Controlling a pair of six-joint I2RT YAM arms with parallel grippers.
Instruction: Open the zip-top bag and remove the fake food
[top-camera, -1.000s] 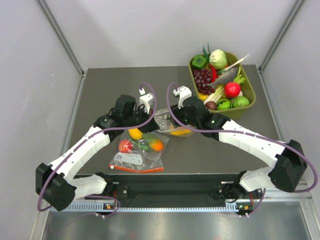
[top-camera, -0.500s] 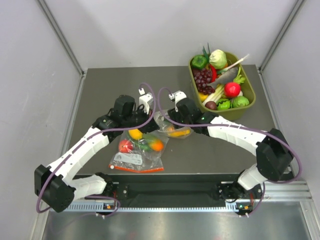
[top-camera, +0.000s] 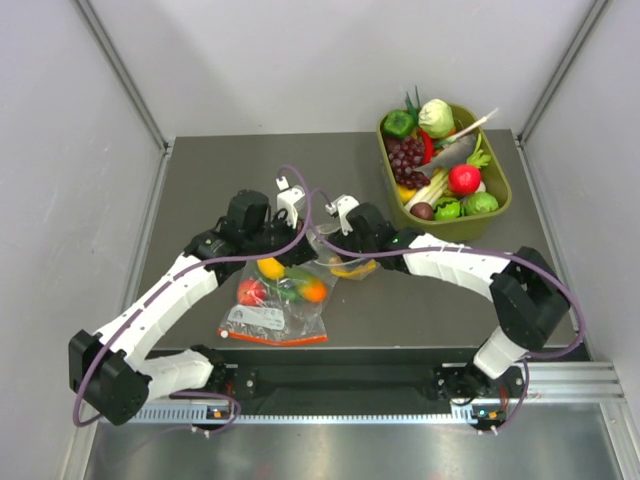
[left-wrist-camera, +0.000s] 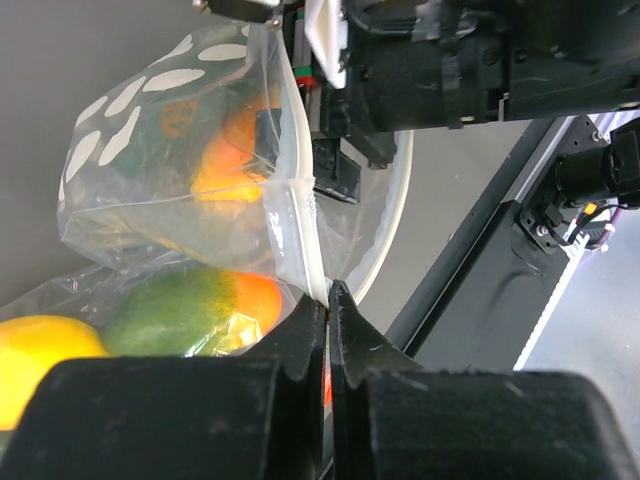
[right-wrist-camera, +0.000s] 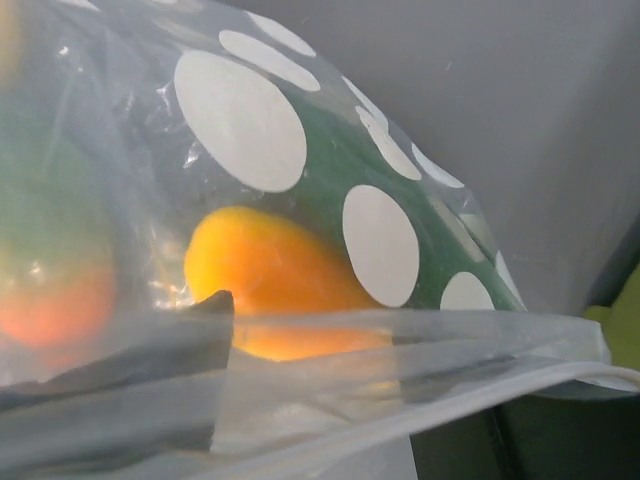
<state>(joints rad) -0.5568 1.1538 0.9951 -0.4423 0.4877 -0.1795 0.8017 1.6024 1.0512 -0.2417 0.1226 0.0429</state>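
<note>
Top external view: the grey table (top-camera: 200, 180) carries an olive bin (top-camera: 497, 218) of toy produce at its far right and a clear bag (top-camera: 272, 318) of toy produce with a red strip near the front edge. Just beyond that bag, at mid-table, lies the zip-top bag (top-camera: 345, 258) with the fake food (right-wrist-camera: 270, 290) inside it, a yellow fruit against a dark green piece. The left gripper (left-wrist-camera: 328, 300) is clamped on the bag's white zip strip. The right gripper (top-camera: 335, 232), at the bag's far side, is open and not pinching anything.
</note>
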